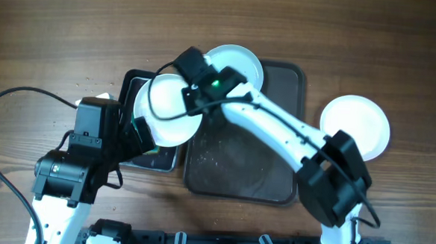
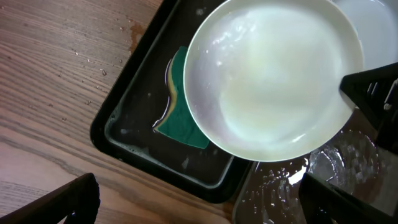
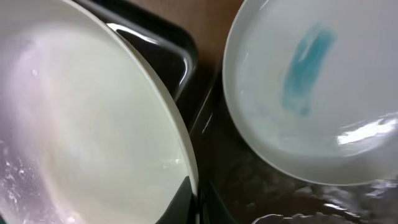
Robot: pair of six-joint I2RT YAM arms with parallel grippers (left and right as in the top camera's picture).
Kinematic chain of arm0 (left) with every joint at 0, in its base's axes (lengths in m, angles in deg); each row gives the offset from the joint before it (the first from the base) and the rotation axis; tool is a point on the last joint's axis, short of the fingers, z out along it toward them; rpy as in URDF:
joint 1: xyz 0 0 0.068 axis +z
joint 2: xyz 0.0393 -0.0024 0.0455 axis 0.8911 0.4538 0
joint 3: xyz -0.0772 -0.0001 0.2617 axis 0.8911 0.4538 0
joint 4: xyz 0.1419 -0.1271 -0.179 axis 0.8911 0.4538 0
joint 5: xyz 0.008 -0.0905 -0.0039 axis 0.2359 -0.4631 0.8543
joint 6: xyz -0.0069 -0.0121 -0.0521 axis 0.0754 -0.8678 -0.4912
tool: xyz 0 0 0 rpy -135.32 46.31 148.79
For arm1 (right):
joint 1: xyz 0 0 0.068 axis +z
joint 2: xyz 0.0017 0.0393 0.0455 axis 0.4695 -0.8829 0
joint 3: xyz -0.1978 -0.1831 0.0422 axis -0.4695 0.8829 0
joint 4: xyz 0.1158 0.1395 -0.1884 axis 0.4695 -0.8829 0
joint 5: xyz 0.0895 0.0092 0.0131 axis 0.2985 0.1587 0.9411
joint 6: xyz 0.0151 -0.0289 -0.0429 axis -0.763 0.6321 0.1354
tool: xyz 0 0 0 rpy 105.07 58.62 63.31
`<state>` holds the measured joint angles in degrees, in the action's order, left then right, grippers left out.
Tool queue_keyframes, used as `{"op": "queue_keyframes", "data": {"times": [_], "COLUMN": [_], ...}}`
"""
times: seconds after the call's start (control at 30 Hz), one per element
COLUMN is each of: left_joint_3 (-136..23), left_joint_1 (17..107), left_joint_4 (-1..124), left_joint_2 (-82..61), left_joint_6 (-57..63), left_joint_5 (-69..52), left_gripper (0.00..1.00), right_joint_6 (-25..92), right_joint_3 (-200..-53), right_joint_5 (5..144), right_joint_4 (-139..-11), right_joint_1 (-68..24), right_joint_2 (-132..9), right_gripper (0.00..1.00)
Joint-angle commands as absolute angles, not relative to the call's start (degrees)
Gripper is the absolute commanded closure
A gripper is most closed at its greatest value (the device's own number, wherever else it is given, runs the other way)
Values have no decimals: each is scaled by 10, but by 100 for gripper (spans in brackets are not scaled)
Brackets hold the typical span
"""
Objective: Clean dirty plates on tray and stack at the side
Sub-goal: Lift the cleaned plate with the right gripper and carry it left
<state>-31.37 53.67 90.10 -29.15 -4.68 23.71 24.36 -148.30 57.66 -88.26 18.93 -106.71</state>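
Note:
My right gripper (image 1: 195, 96) is shut on the rim of a clean, wet white plate (image 1: 165, 110) and holds it above the small black tray. In the right wrist view the fingers (image 3: 194, 198) pinch that plate's edge (image 3: 81, 124). A second plate (image 1: 236, 63) with a blue smear (image 3: 306, 68) lies at the far end of the dark brown tray (image 1: 238, 168). A third white plate (image 1: 354, 125) lies on the table to the right. My left gripper (image 1: 144, 138) is open and empty beside the held plate (image 2: 273, 74); its fingers (image 2: 205, 205) are spread wide.
The small black tray (image 2: 124, 106) holds a green-yellow sponge (image 2: 180, 109), partly hidden under the held plate. The brown tray's floor is wet (image 2: 280, 193). Bare wooden table (image 1: 58, 39) lies to the left and far side.

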Motion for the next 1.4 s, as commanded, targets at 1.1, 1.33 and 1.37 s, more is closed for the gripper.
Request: {"op": "queue_keyframes", "data": {"times": [1.1, 1.33, 1.37], "left_joint_3": [-322, -322, -322], "left_joint_1": [539, 539, 539], "left_joint_4": [901, 901, 901], "left_joint_2": [-295, -295, -295], "left_joint_6": [-50, -50, -50], "left_joint_5": [234, 234, 234], "left_gripper": [0, 0, 0], "right_joint_6": [473, 477, 477], "right_joint_3": [-1504, -1504, -1504], "right_joint_5": [-16, -38, -38], "right_joint_4": [-739, -738, -738], "right_joint_1": [365, 384, 386], "right_joint_2": [-1000, -1000, -1000], "right_gripper": [96, 96, 96]}}
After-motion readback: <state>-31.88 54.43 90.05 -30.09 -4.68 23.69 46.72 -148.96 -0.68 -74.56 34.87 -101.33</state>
